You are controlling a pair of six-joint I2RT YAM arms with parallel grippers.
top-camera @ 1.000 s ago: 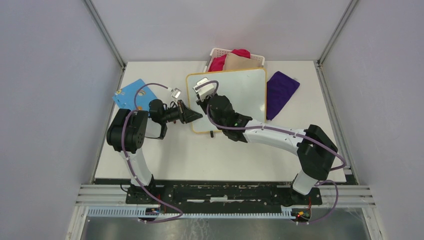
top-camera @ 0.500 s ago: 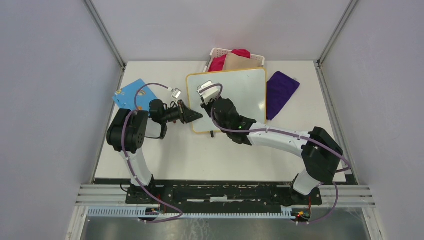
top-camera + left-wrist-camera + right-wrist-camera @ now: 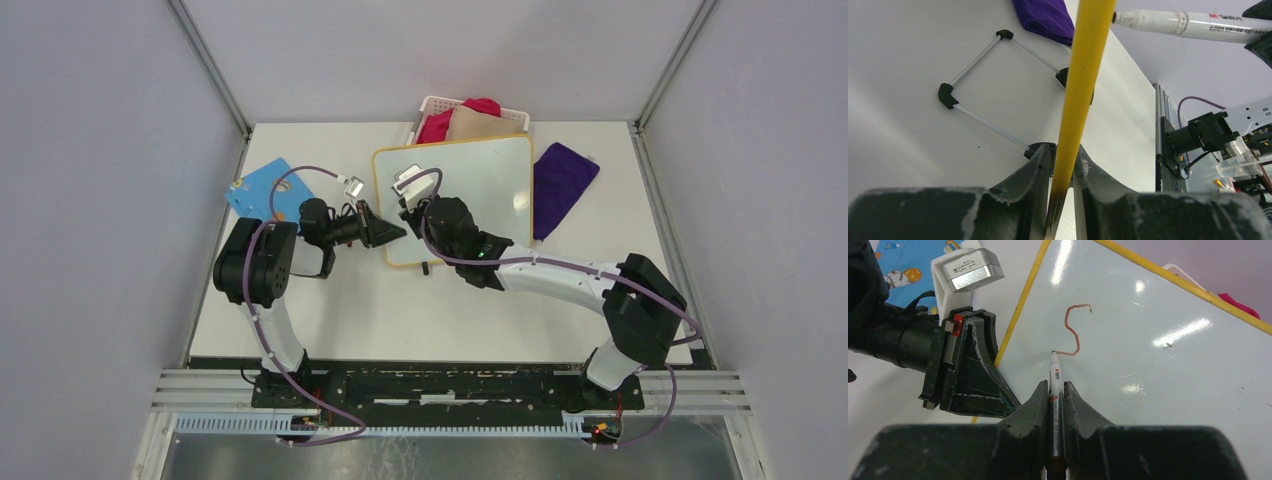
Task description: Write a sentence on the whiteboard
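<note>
The right jaws pinch a marker (image 3: 1055,390) lengthwise, its tip pointing straight ahead onto the whiteboard (image 3: 1158,370) and touching the near end of a red S-shaped stroke (image 3: 1074,330) that only this wrist view resolves. The left jaws clamp the board's yellow rim (image 3: 1083,75); beyond them, black feet (image 3: 946,95) show on the counter (image 3: 893,75). From above, the board's long side runs left-right.

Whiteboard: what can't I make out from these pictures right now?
- Top external: the red stroke and the marker tip are hidden under the right gripper.
- Left wrist: the whiteboard is seen edge-on, its writing face out of sight; its yellow rim covers the marker tip.
- Right wrist: the picture's edges cut off the board's right and near parts.
</note>
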